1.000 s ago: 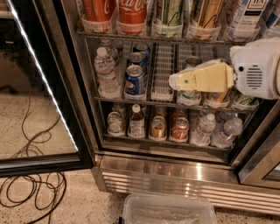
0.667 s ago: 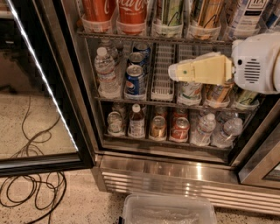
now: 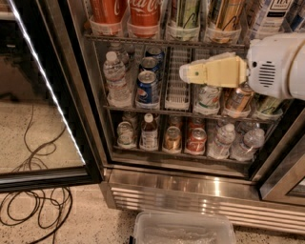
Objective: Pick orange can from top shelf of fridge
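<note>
**Gripper level with the middle rack, orange can standing above it**

Far left, the door (image 3: 43, 178) stands wide open. Its LED strip (image 3: 48, 86) glows down the black frame, and cables (image 3: 33, 209) loop on the speckled floor beneath it.

Into the fridge (image 3: 190, 190) now. On the top shelf (image 3: 162, 42), two red Coca-Cola cans (image 3: 143, 14) lead the row, each in a clear holder, then a green can (image 3: 183, 16).

One rack down, a water bottle (image 3: 114, 78) stands at the left end. Pepsi cans (image 3: 147, 86) queue beside it, and then comes a white lane (image 3: 177, 81). Down on the floor, just in front of the fridge, lies a clear bin (image 3: 183, 228).

And here is the gripper (image 3: 184, 73): cream-coloured, level, pointing left, its tip in front of that white lane at middle-rack height. Are the jaws released or clenched? I cannot tell from this side.

Up and to the right of the tip is the orange can (image 3: 228, 14). It stands upright in its own holder on the top shelf, fourth in the row, just right of the green can. The gripper is not touching it.

Below the gripper's body, a copper can (image 3: 238, 99) peeks out on the middle rack. The white arm (image 3: 279, 66) comes in from the right edge and covers part of that rack. Lower right, water bottles (image 3: 221, 140) stand on the bottom rack.
</note>
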Available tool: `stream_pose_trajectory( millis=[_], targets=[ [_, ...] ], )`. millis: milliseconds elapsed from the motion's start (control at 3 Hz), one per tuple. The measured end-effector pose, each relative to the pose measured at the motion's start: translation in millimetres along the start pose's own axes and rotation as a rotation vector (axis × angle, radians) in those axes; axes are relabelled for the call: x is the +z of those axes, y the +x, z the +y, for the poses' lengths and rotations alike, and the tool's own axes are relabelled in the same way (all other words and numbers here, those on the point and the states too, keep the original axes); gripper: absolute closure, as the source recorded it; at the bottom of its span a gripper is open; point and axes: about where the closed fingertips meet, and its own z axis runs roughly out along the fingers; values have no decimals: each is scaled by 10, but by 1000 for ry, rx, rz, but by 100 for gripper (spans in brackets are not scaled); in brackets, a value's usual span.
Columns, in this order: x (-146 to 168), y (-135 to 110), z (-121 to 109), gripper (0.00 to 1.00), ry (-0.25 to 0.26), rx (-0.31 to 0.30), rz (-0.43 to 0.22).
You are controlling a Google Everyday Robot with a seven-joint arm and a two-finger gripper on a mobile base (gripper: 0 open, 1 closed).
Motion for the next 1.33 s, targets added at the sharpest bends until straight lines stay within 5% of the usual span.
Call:
stream_pose_trajectory(
  millis=[333, 1000, 1333],
  targets=[
    [208, -265, -149, 0, 45, -28, -96],
    [284, -351, -147, 0, 48, -21, -138],
    [355, -448, -199, 19, 69, -23, -188]
  ],
)
